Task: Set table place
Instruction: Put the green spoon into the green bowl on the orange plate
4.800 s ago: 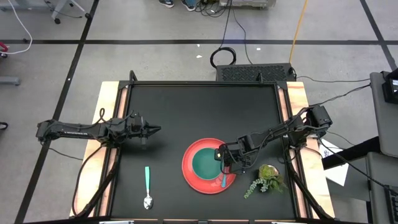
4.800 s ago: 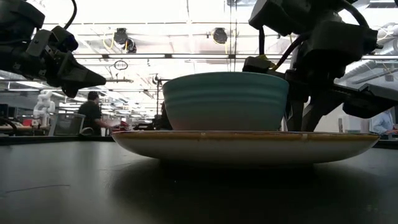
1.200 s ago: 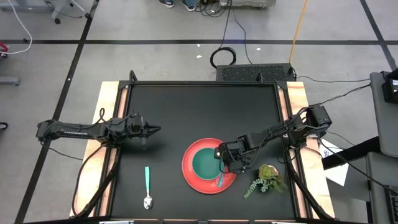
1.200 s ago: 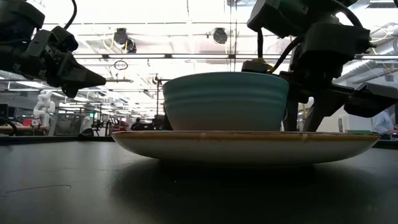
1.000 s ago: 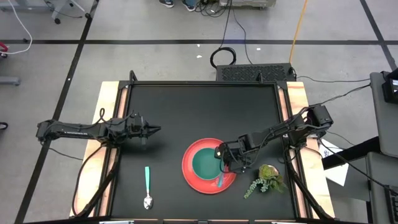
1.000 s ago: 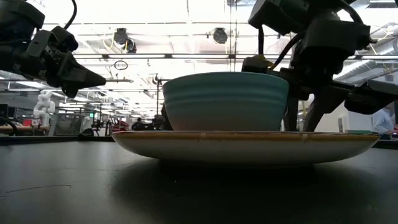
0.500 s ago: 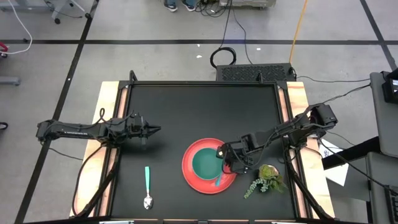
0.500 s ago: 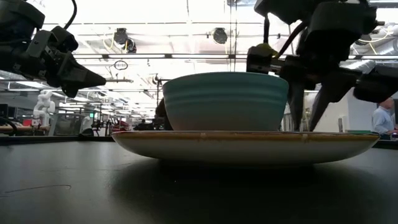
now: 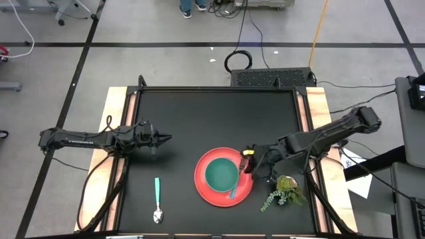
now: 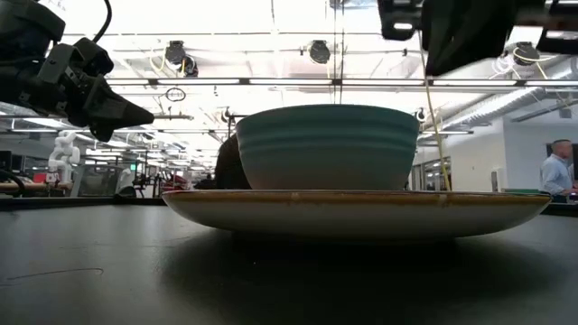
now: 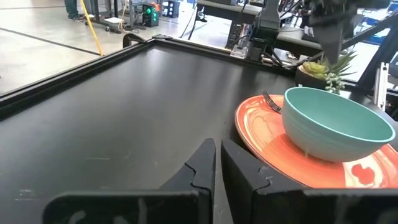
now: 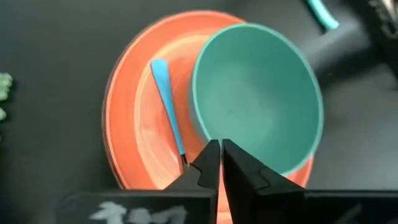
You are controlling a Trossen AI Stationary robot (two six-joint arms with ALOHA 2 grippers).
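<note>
The round red plate [image 9: 247, 188] lies on the black table [image 9: 199, 113], near its front middle. The green bowl [image 9: 221, 174] stands on the plate. The teal-handled fork [image 9: 232, 193] lies on the plate to the right of the bowl; in the right wrist view the fork [image 12: 166, 93] lies flat. The teal-handled spoon [image 9: 157, 198] lies on the table at the front left. My right gripper [image 9: 243, 164] is shut and empty, raised above the plate's right side. My left gripper [image 9: 167, 139] is shut and empty at the table's left, above the tabletop.
A leafy green plant in a dark pot stands on the table just right of the plate. Pale wooden strips [image 9: 118, 133] run along both side edges. People show in the room beyond the table [image 10: 555, 171].
My right gripper has risen from low beside the bowl to well above the plate and drawn a little toward the table's right edge. The fork stays lying on the plate beside the bowl.
</note>
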